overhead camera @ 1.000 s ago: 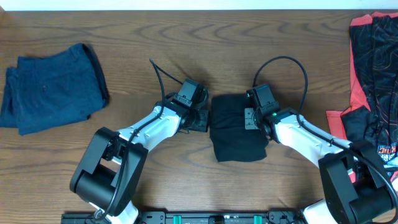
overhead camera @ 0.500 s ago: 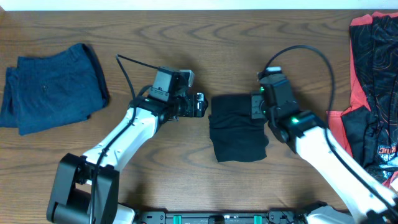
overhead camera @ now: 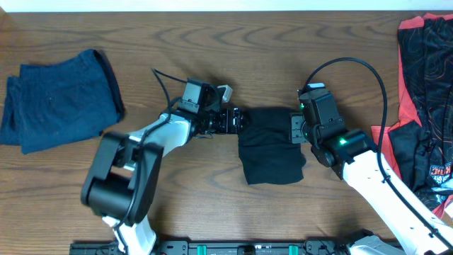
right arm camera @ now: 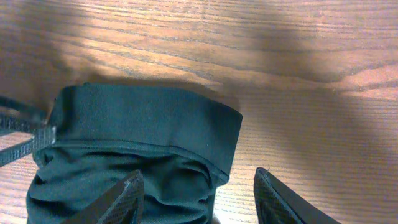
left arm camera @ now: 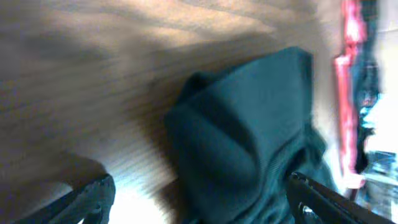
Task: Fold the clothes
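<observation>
A: Nearest item?
B: Folded black trousers [overhead camera: 271,145], centre of the wooden table [overhead camera: 212,42] (a squarish bundle).
A: Arms?
B: Left gripper [overhead camera: 239,119] low at the bundle's upper-left corner, fingers wide apart. Right gripper [overhead camera: 294,130] at its right edge, fingers apart over the fabric.
A: Farther?
B: Dark blue garment [overhead camera: 60,99] far left; red-and-black garment [overhead camera: 425,92] at the right edge.
</observation>
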Robot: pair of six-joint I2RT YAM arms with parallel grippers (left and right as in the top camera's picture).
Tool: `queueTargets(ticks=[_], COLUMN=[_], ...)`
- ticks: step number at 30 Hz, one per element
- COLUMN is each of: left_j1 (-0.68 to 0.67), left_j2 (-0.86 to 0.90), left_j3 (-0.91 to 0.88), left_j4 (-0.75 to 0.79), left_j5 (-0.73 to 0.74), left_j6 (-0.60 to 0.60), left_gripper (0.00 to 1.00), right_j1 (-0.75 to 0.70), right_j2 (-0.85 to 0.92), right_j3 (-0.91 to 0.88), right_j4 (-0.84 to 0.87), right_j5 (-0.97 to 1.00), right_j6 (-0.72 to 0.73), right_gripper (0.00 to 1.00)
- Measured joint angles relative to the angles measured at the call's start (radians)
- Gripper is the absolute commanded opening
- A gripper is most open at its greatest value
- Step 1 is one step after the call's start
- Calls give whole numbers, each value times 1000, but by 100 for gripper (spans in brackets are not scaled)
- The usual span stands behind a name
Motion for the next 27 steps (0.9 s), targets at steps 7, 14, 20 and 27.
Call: queueTargets(ticks=[7,14,20,27], left_j1=[-23,-94,-98,27], left_j2=[74,122,136,55], left_j3=[13,18,15,-2], left_j4=[141,156,173,91], left_j5=[89,112,116,116], left_j6=[-104,-153,-154,-129], left_gripper=[80,23,6,6], right_j1=[0,0,0,-2], right_j2=[0,0,0,-1], right_j3=[0,0,0,0], right_j4=[-2,-2,-2,-2], right_j5=[0,0,0,12], right_j6=[0,-1,-4,-3], right_gripper=[55,55,54,54])
